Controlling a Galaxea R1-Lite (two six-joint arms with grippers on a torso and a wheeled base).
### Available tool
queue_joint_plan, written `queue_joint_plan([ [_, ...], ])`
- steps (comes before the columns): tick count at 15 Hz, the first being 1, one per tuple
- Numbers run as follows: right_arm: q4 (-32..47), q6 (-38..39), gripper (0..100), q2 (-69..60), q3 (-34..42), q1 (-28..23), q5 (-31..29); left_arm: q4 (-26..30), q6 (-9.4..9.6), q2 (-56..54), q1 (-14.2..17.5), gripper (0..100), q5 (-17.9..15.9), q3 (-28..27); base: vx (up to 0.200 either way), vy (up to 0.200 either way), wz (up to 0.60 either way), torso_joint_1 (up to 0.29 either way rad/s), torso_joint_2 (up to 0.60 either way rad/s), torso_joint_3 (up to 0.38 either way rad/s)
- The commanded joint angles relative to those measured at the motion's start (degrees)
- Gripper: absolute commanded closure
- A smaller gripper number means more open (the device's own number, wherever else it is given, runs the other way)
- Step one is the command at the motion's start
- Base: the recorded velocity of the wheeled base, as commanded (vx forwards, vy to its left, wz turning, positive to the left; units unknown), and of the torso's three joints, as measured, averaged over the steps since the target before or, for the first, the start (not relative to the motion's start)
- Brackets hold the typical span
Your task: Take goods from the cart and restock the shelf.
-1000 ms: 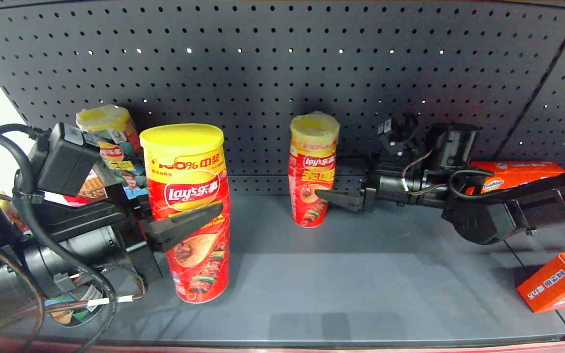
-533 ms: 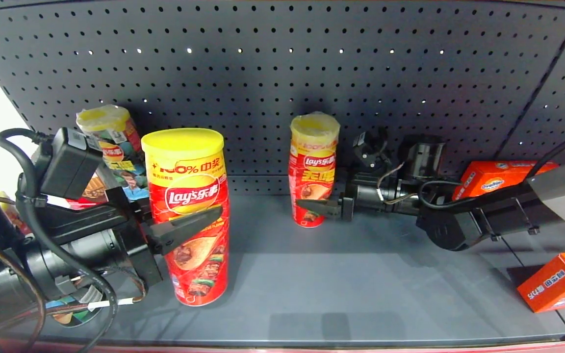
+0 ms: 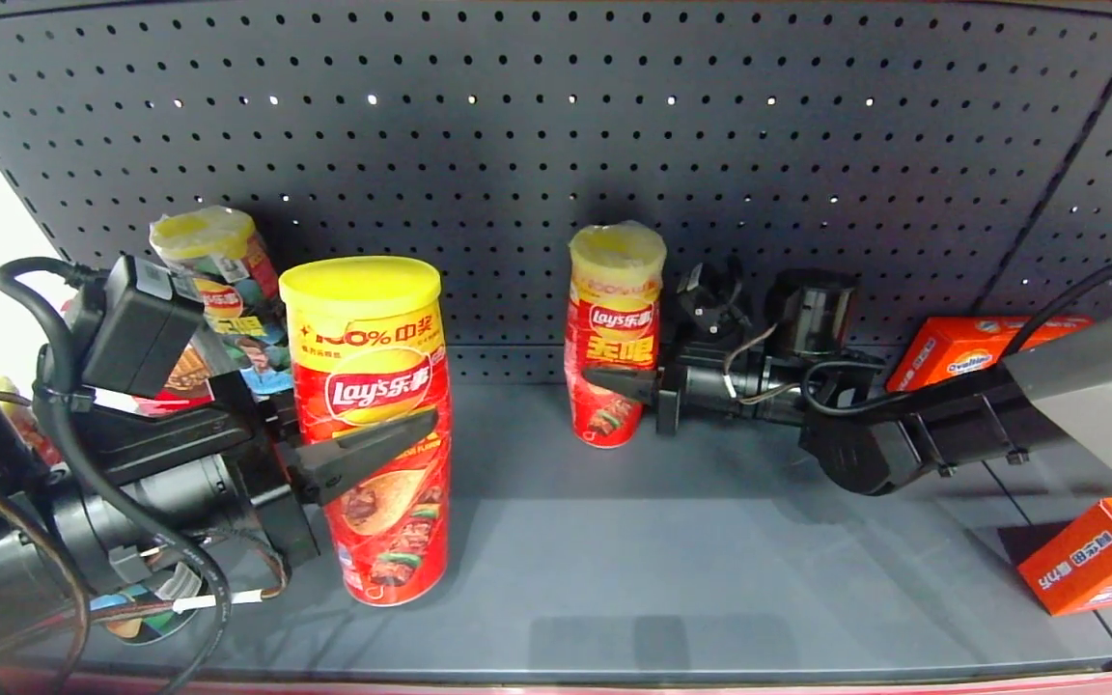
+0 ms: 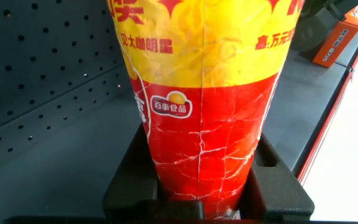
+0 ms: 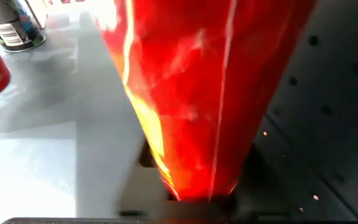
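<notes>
Where the left gripper (image 3: 377,446) is working: toward the left end of the shelf (image 3: 691,550), it is pinching the large can (image 3: 368,328) at about mid-height, one finger crossing the front of the label and the other passing behind.
Left wrist view: the left gripper (image 4: 205,200) is pressing against both flanks of the large can (image 4: 204,124), so the red and yellow wrapper is sitting tight between the two black pads.
Large can: it is standing upright with its yellow lid on top and its base down on the grey shelf, near the front edge.
Right gripper (image 3: 606,378): it is sitting around the lower half of the small can (image 3: 614,309). It is closing on the can.
Small can: it is standing at the back of the shelf, just in front of the back panel (image 3: 556,116), well apart from the large can. Its red side (image 5: 197,93) is looming close before the right wrist camera.
Wrapped can (image 3: 213,256): it is standing at the back left, partly hidden behind the left arm.
Back box (image 3: 976,352): this orange carton is lying at the rear right, behind the right arm.
Front box (image 3: 1097,555): a second orange carton is lying near the right front corner.
</notes>
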Motion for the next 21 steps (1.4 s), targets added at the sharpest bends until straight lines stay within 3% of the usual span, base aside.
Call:
queue_joint_plan([
  [1,0.0,0.0,100,-0.1,0.2,0.6,-0.1,0.0,0.00,0.0,0.0,100,0.0,0.0,0.000,0.000,0.00,0.000,0.00,0.000],
  [5,0.0,0.2,100,-0.9,0.9,2.7,-0.5,-0.1,0.00,-0.4,0.1,100,0.0,0.4,0.000,0.000,0.00,0.000,0.00,0.000],
  [8,0.0,1.4,100,-8.1,4.9,3.9,-4.3,-0.1,0.00,-0.4,0.2,100,0.0,0.6,0.000,0.000,0.00,0.000,0.00,0.000],
  [13,-0.2,3.0,100,-22.9,19.4,9.3,-11.4,-0.1,0.09,-0.4,0.7,100,-0.1,0.6,0.000,0.000,0.00,0.000,0.00,0.000],
  [14,-1.2,3.0,100,-26.6,25.3,10.8,-12.8,-0.1,0.00,-0.4,0.7,100,-0.1,0.6,0.000,0.000,0.00,0.000,0.00,0.000],
  [18,-12.0,3.0,100,-29.0,40.1,11.9,-13.7,-0.1,0.09,-0.4,0.6,100,-0.1,0.7,0.000,0.000,0.00,0.000,0.00,0.000],
  [21,-18.2,3.0,100,-25.9,44.6,11.9,-13.7,-0.1,0.00,-0.4,0.7,100,-0.1,0.7,0.000,0.000,0.00,0.000,0.00,0.000],
])
